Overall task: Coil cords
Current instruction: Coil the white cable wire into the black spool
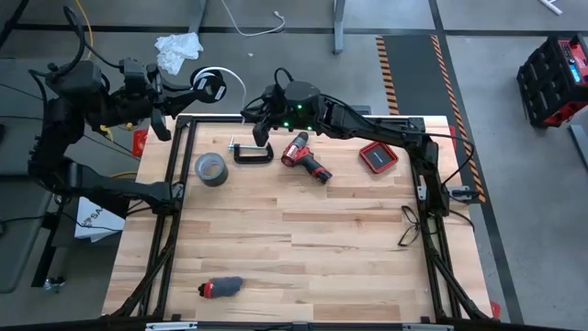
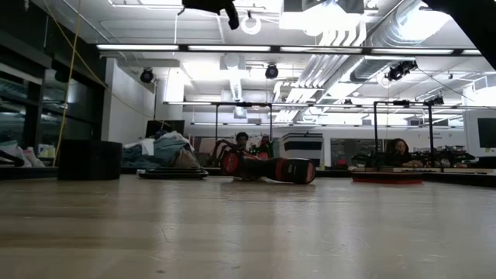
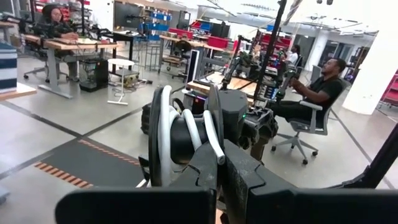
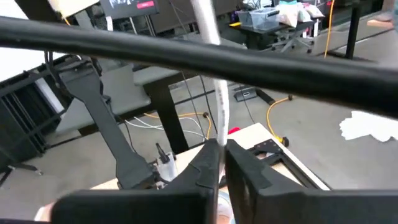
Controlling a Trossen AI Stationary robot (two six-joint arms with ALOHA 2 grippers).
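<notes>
grey concrete floor (image 1: 514,165) all around the wooden table (image 1: 303,248), striped hazard tape (image 1: 390,60) running along it. bright strip lights (image 2: 232,48) and pipes (image 2: 341,46) overhead. beyond, workbenches (image 3: 74,46), a white pillar (image 3: 373,68), a person in an office chair (image 3: 308,127).

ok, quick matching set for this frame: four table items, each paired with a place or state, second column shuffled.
Items:
1. tape roll
2. white cable
3. red drill
4. left gripper

Places or states:
A. lying right of the black clamp
B. pinched in the right gripper
C. shut on the cable's wound end, beyond the table's far edge
D. flat on the table, left of the clamp

Pairs: 1-D, 2-B, 3-A, 4-C
</notes>
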